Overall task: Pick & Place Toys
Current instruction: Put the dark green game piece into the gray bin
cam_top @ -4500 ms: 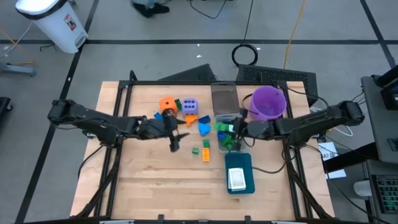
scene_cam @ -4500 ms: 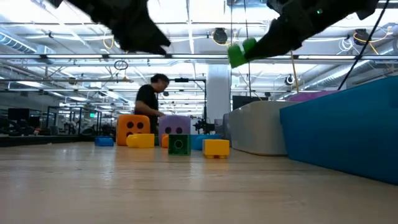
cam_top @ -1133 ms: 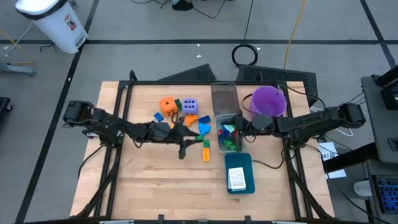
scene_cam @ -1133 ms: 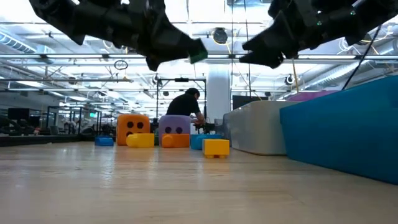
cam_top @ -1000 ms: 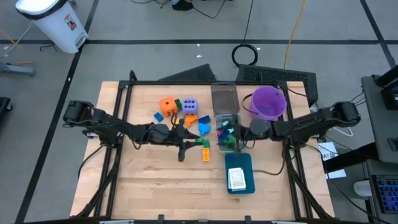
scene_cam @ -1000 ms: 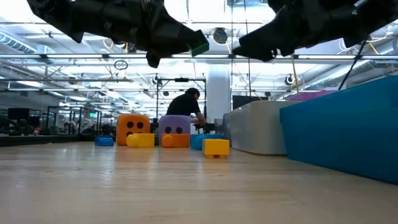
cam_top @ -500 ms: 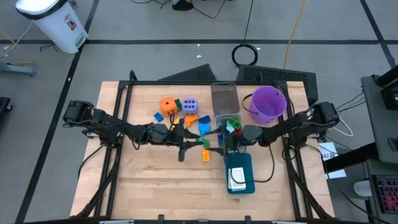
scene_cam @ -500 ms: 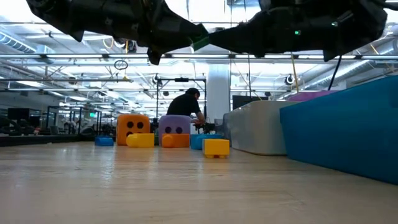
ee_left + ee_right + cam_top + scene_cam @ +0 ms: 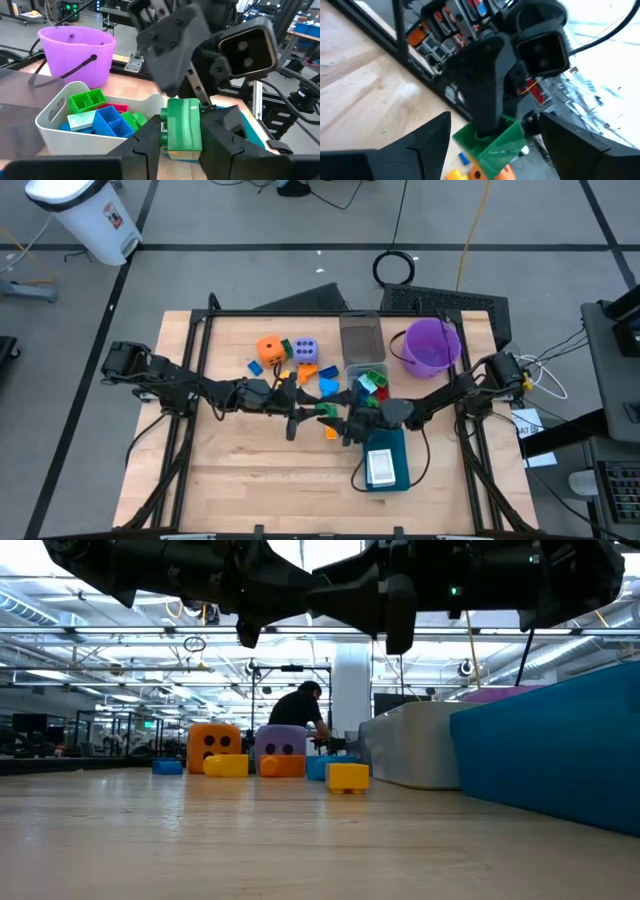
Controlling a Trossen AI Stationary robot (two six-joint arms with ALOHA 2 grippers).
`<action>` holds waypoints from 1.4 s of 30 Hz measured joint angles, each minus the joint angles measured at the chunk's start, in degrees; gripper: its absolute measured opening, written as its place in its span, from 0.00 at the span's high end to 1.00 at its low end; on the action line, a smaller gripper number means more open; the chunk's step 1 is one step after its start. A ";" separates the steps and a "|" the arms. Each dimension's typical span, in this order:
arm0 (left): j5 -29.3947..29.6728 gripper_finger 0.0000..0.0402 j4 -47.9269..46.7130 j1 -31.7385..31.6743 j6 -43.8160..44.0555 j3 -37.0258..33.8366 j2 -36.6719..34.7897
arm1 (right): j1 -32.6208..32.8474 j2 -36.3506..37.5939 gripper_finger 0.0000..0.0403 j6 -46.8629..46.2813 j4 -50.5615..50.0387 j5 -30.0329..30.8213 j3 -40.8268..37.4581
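My left gripper (image 9: pixel 322 412) is shut on a green block (image 9: pixel 184 124) and holds it above the table's middle. My right gripper (image 9: pixel 348 422) reaches in from the right and faces it, open. Its two fingers (image 9: pixel 427 140) stand apart on either side of the green block (image 9: pixel 492 142) without touching it. Loose toys rest on the wood at the far middle: an orange die (image 9: pixel 268 348), a lavender die (image 9: pixel 306 350), blue blocks (image 9: pixel 328 385) and a yellow block (image 9: pixel 347 777). A white bin (image 9: pixel 60 127) holds green, blue and red blocks. My left gripper pinches the green block by two opposite sides (image 9: pixel 172 137) between its two fingers. The fingers come in about level from the table's left. The block is lifted clear of the table, and its far end sticks out past the fingertips toward my right gripper.
A purple bucket (image 9: pixel 432 345) stands at the far right, and a grey container (image 9: pixel 360 335) sits behind the white bin. A teal tray (image 9: pixel 392 442) holding a white card (image 9: pixel 381 468) lies near the right, just under my right gripper. A person stands in the room beyond the table (image 9: pixel 300 710).
My right gripper has left the space over the white bin. It has gone toward the table's left and near edges, rolling about its own line, until its open fingers stand around the green block. My left gripper has moved a short way toward the table's right.
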State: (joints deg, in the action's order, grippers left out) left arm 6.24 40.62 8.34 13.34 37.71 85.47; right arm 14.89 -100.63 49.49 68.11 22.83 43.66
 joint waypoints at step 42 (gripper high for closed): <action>-1.65 0.45 8.14 0.10 2.83 0.02 0.02 | 0.57 -0.10 0.68 0.71 -3.27 1.07 0.00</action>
State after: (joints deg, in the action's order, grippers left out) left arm 4.59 48.76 8.44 16.16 37.74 85.49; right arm 15.46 -100.73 50.20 64.84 23.90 43.66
